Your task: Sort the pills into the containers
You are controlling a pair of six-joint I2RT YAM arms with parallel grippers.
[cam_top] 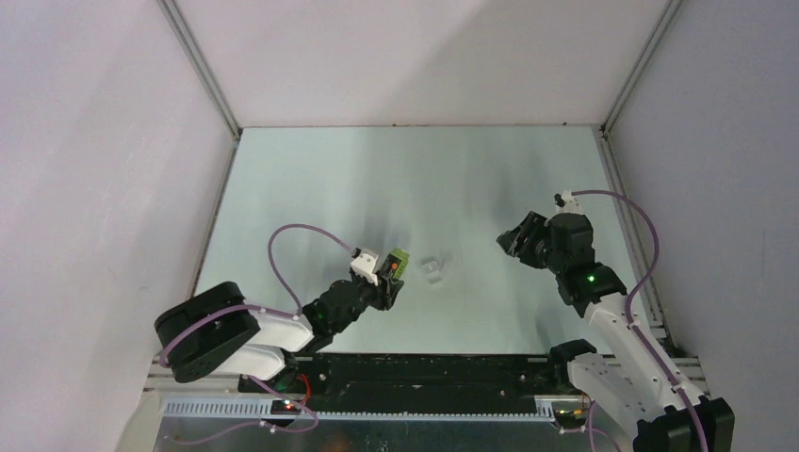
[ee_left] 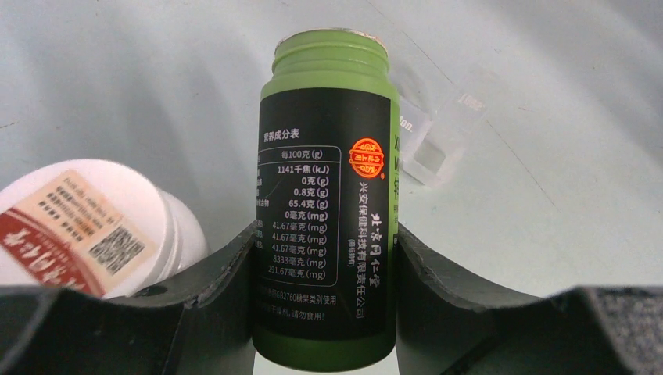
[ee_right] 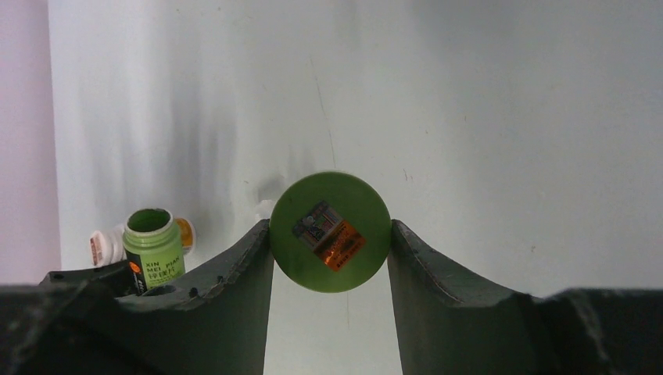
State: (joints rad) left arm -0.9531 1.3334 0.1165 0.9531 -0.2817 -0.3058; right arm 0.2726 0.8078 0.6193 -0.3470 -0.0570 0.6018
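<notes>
With my left gripper point(ee_left: 324, 238) pinching the uncapped green bottle point(ee_left: 324, 156) and right gripper point(ee_right: 330, 234) pinching its cap point(ee_right: 330, 211), I am risking overpouring pills past the pill box point(ee_left: 438, 133) ahead.

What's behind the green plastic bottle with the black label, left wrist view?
A small translucent plastic pill box lies behind the uncapped green bottle, off to its right. The bottle covers the box's left end, and its contents cannot be made out.

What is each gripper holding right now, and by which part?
The left gripper clamps the open green bottle around its lower body. The right gripper pinches the green cap by opposite sides of its rim.
</notes>
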